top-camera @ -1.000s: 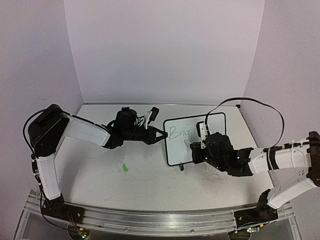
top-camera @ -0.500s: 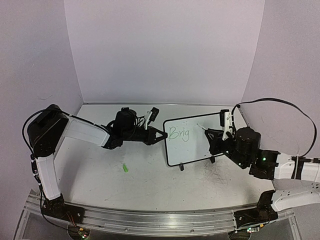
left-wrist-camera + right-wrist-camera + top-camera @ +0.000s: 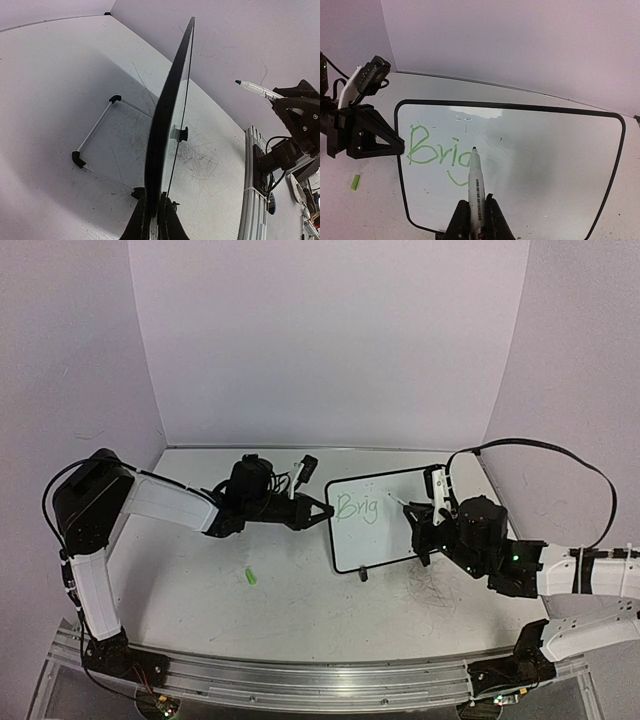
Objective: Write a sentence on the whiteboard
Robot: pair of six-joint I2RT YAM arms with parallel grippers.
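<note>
Worktop (image 3: 180, 570): white and scuffed; a small green piece (image 3: 250, 577) lies on it, near the front and left of the board.
Left gripper (image 3: 322, 513): pressed together on the left edge of the whiteboard (image 3: 400, 545), pinching its black frame.
Whiteboard: stands right of centre on the worktop, nearly upright and leaning back a little, propped from behind by a wire stand (image 3: 95, 130) with black tips.
Sentence (image 3: 437, 152): only the green cursive letters "Brig" are there, at the upper left of the board face.
Marker (image 3: 475, 180): points at the board, with its tip just right of the "g". In the left wrist view the tip is a little way off the board face.
Right gripper (image 3: 476, 212): closed around the marker's barrel, in front of the board's right half.
</note>
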